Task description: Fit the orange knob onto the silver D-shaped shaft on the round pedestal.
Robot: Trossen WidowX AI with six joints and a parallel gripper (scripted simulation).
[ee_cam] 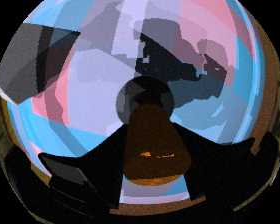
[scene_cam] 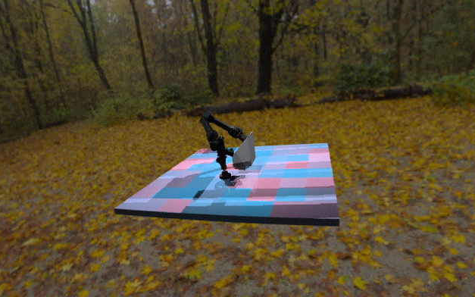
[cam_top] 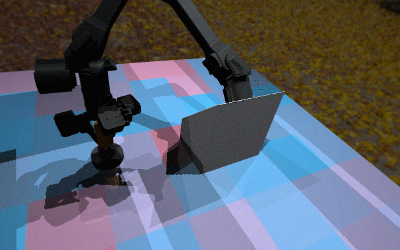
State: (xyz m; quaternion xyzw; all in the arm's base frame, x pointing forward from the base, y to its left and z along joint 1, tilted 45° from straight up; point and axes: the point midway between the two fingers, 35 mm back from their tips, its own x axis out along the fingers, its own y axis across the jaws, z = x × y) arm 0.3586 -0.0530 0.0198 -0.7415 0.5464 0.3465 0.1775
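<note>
No brand, label or writing can be read in any view. In the top view the black parallel-jaw gripper (cam_top: 105, 132) points straight down, closed part-way on the orange tapered knob (cam_top: 103, 136), whose dull orange body shows just beneath the black gripper housing. The knob stands upright directly over the dark round pedestal (cam_top: 107, 155), touching or nearly touching it; the silver D-shaped shaft is hidden. The pedestal sits on the left half of the flat worktop (cam_top: 296, 204), which is patterned in blue, pink and lilac blocks crossed by dark shadows. A grey wedge-shaped panel (cam_top: 229, 131) stands beside it toward the far right corner, in front of the arm's base. In the exterior view the worktop (scene_cam: 295, 189) is a thin slab with a dark edge, set over ground covered in yellow leaves with tree trunks behind; the gripper (scene_cam: 224, 170) hangs over the small pedestal (scene_cam: 226, 176) nearer the far left corner, the knob too small to make out. In the wrist view the knob (ee_cam: 151, 143) fills the lower centre, wider toward the camera, with the round pedestal (ee_cam: 145, 92) right at its far end.
</note>
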